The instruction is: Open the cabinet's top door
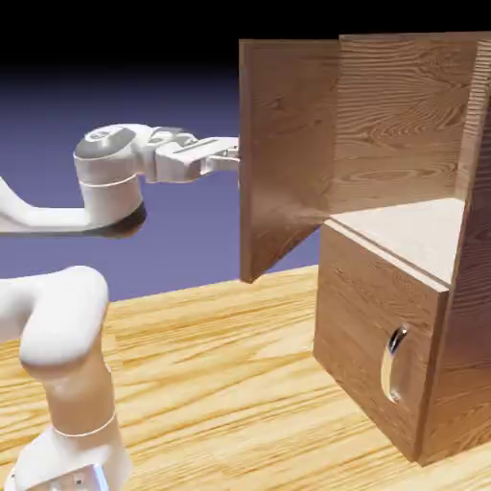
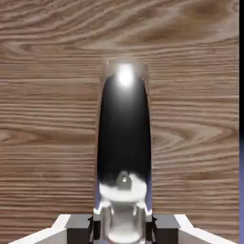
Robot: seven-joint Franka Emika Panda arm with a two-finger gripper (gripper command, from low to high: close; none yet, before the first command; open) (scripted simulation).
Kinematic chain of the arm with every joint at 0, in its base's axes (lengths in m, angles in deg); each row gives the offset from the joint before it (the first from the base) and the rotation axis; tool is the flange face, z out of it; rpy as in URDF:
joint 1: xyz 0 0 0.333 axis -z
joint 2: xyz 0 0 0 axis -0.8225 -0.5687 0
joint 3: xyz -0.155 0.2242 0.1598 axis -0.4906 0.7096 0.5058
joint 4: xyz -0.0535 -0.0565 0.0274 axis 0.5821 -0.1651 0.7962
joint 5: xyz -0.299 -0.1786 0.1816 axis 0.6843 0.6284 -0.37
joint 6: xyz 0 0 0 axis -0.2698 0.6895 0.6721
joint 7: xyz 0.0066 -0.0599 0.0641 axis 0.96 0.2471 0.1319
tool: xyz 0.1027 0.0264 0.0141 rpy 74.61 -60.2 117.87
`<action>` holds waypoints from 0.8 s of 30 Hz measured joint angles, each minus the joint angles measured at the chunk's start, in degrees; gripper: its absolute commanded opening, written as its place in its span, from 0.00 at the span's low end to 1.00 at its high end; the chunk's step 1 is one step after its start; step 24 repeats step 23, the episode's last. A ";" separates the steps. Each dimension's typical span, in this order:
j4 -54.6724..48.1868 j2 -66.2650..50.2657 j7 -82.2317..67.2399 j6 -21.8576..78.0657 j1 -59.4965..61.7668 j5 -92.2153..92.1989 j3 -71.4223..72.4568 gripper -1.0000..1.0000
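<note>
brown wood-grain cabinet, silver handle, white arm, blue-violet backdrop.

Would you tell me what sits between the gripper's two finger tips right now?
In the hand view, the top door's silver handle fills the gap between the gripper's tips.

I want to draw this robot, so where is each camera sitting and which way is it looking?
Exterior view: it stands off to the side of the table, looking across at the cabinet, whose top door is swung open; the white arm shows, reaching right, its tool at the door's edge.
Hand view: it rides on the hand, looking along the tool straight at the door's wood and its shiny handle; only the grey fingertips show.
Both see the top door and the tool.
</note>
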 measured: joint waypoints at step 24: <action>-37.63 -6.65 -2.46 50.88 22.13 -25.36 34.12 1.00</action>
